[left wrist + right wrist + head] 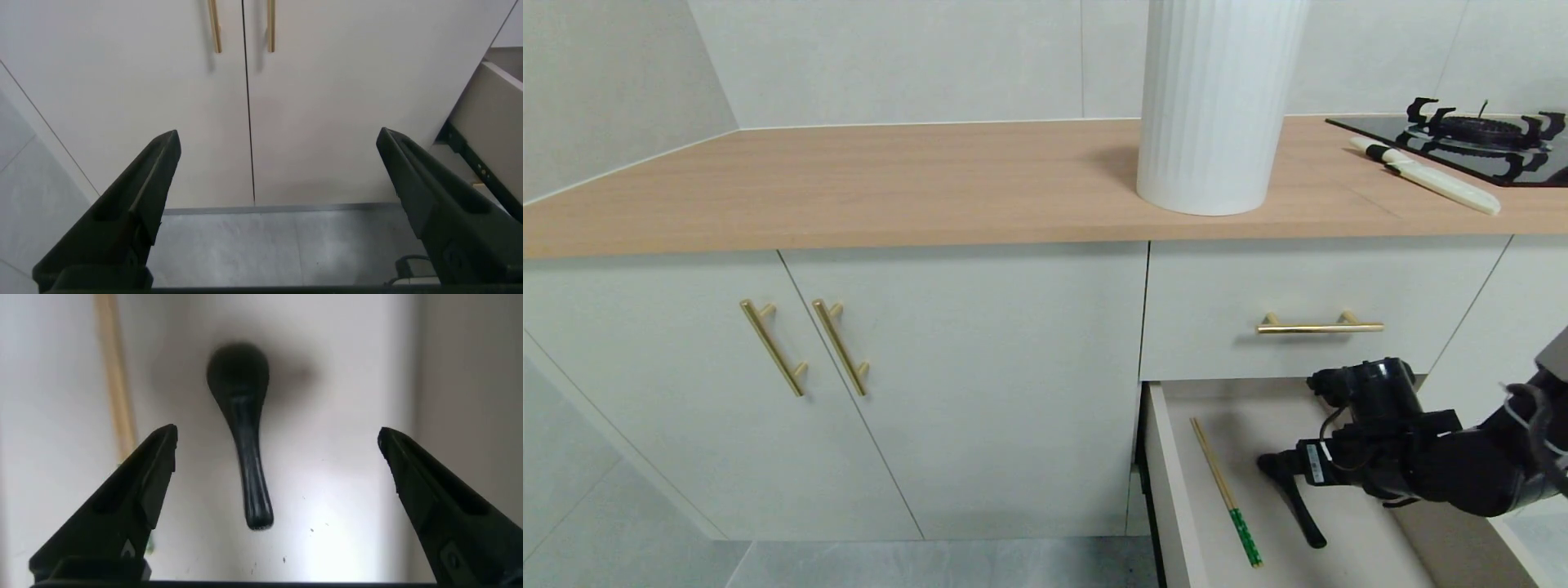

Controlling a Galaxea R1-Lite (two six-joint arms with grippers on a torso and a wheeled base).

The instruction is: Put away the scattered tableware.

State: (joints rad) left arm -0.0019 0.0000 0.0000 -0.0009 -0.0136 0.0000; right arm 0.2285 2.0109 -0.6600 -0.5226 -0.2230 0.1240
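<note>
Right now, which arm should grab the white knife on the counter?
Probably the right. The knife lies far right on the counter by the stove, and the right gripper hangs open over the drawer below. The left gripper faces the cabinet doors.

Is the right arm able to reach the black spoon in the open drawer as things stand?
Probably yes. The right claw hangs open directly over the black spoon, the drawer is pulled out, and the chopsticks lie apart to one side.
</note>
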